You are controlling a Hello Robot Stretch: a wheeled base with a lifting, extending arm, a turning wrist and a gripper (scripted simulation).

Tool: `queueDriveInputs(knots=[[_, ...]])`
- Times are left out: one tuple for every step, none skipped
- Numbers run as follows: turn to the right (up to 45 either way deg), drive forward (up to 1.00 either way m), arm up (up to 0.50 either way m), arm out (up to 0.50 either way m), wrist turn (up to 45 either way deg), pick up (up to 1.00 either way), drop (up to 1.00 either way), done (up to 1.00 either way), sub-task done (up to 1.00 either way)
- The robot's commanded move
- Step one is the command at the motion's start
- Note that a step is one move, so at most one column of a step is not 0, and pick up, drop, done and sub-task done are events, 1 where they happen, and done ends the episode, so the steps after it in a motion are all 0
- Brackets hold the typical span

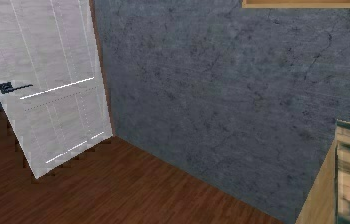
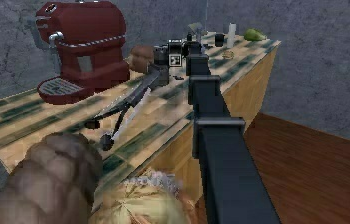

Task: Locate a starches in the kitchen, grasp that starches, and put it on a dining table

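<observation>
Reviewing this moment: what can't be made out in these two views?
Arm side view: whether the pincer holds anything; the countertop lies behind it.
Arm side view: small things at the countertop's far end, too small to name.
Arm side view: brown lump, cut off by the bottom edge.
Forward view: wooden strip, cut off by the top edge.

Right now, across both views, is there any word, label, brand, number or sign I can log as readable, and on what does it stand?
No text can be read in either view.
On the red espresso machine standing on the striped wooden counter: no legible label.
On the two small white squares at the far end of the dark arm: black marks, too small to read as letters or numbers.
On the white panelled door: no sign or number.
</observation>
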Motion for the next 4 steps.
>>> queueDriveInputs(knots=[[0.0, 0.0, 0.0, -0.42, 0.0, 0.0, 0.0, 0.0, 0.0], [-45.0, 0.0, 0.0, 0.0, 0.0, 0.0, 0.0, 0.0, 0.0], [-27.0, 0.0, 0.0, 0.0, 0.0, 0.0, 0.0, 0.0, 0.0], [0.0, 0.25, 0.0, 0.0, 0.0, 0.0, 0.0, 0.0, 0.0]])
